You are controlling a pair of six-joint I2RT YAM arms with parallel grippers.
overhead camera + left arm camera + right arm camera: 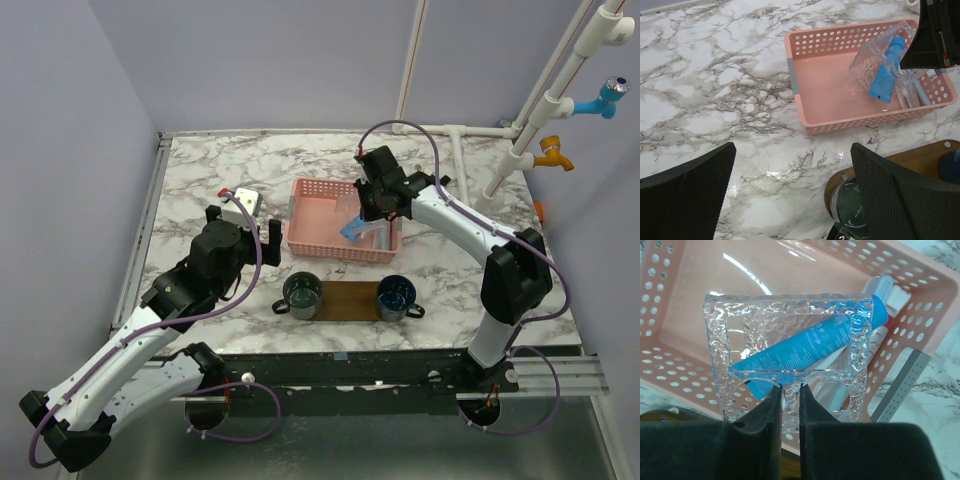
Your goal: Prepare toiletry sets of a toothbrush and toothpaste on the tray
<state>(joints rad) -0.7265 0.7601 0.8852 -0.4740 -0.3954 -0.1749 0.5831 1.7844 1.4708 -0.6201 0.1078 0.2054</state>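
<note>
The pink mesh basket point(318, 215) point(805, 90) point(685, 300) holds a clear textured plastic box point(360, 226) point(867, 57) point(790, 315), tipped up. My right gripper point(373, 213) point(789, 386) is shut on the box's near wall. A blue tube point(887, 70) point(805, 347) lies against the box. Part of a white tube with red marks, the toothpaste point(888, 292), shows by the basket's right wall. Slender white pieces point(904, 96) lie there too; I cannot pick out the toothbrush. The dark wooden tray point(348, 298) point(920, 156) lies in front. My left gripper point(244, 226) point(792, 150) is open and empty above the marble.
Two dark cups point(302, 293) point(396, 296) stand on the tray's ends; the left one point(852, 205) is by my left gripper's right finger. White pipes with a blue tap point(605, 100) and an orange tap point(553, 153) stand at the back right.
</note>
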